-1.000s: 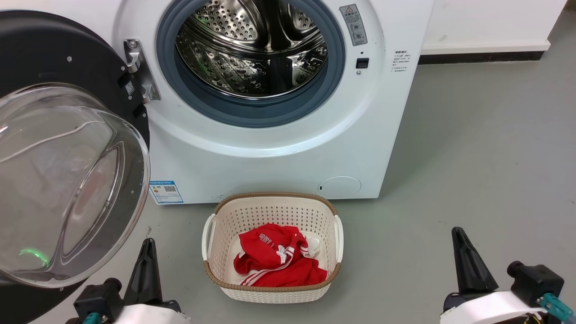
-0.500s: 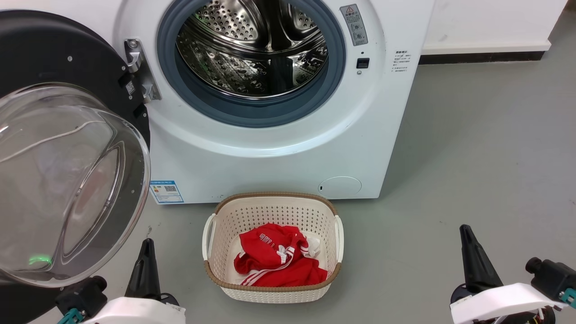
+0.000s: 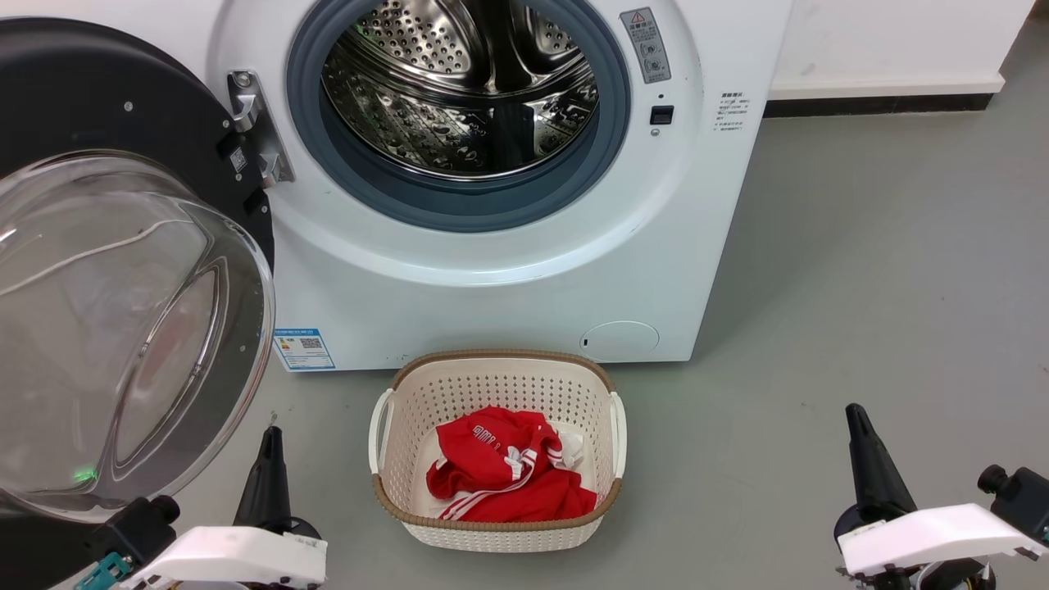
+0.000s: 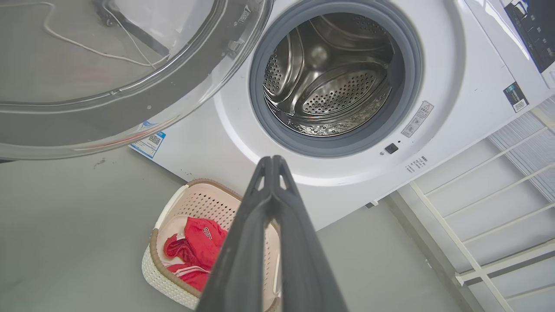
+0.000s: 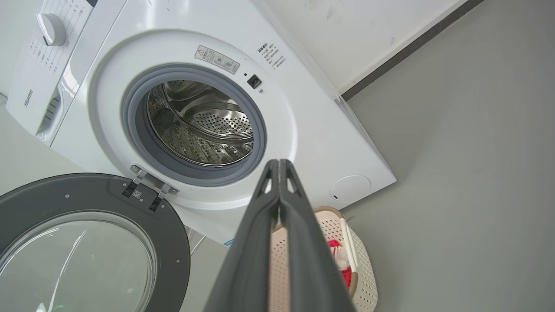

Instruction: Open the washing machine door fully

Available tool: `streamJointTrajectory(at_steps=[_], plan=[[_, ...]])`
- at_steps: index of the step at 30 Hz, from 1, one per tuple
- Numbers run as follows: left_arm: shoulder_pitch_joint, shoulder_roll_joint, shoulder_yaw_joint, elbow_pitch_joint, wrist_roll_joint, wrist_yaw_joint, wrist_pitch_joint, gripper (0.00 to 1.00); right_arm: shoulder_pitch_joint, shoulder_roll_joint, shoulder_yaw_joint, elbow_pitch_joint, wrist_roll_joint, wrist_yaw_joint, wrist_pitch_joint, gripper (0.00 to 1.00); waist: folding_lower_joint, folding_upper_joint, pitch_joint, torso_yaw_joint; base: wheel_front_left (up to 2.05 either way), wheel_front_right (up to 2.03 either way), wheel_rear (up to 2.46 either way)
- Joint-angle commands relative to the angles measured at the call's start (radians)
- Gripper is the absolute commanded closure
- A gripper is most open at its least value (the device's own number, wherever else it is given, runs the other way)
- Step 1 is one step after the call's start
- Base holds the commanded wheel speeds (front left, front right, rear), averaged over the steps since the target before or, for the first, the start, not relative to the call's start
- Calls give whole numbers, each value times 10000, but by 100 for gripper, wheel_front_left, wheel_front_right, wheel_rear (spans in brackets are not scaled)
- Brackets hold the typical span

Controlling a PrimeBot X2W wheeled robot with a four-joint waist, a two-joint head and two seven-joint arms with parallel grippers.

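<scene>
The washing machine door (image 3: 98, 270), a black disc with a clear bulging glass bowl, hangs swung wide open on its hinge (image 3: 250, 123) at the left of the white machine (image 3: 492, 270). It also shows in the left wrist view as the door (image 4: 108, 65) and in the right wrist view as the door (image 5: 86, 242). The steel drum (image 3: 459, 82) is exposed. My left gripper (image 3: 269, 442) is shut and empty, low beside the door's bowl. My right gripper (image 3: 856, 418) is shut and empty at the lower right, far from the door. Their fingertips (image 4: 272, 161) (image 5: 278, 164) are pressed together.
A pale perforated basket (image 3: 393, 393) with red clothing (image 3: 500, 475) stands on the grey floor in front of the machine, between my grippers. A white wall with a dark skirting (image 3: 877, 102) runs at the right. A white rail frame (image 4: 477, 225) stands beside the machine.
Both grippers have turned but barely moved from their places. The door and basket have not moved.
</scene>
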Motion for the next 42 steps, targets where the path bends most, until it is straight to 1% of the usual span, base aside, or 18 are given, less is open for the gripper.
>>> streamJointTrajectory(at_steps=[1,22,23,42], plan=[[-281,23,48,-56,-362,-74,71,100,-332,-79,-45,-84,389,0,60,100,0,-1,0,2,0,0,0],[-638,29,173,311,-3056,-267,741,100,-567,-112,-250,125,3044,0,681,100,0,-1,0,21,0,0,0],[-676,29,188,358,-3398,-295,830,100,-606,-113,-280,150,3389,-1,771,100,0,-1,0,24,0,0,0],[-929,34,268,613,-5276,-425,1298,100,-775,-103,-466,299,5207,0,1235,100,0,-1,0,41,0,0,0]])
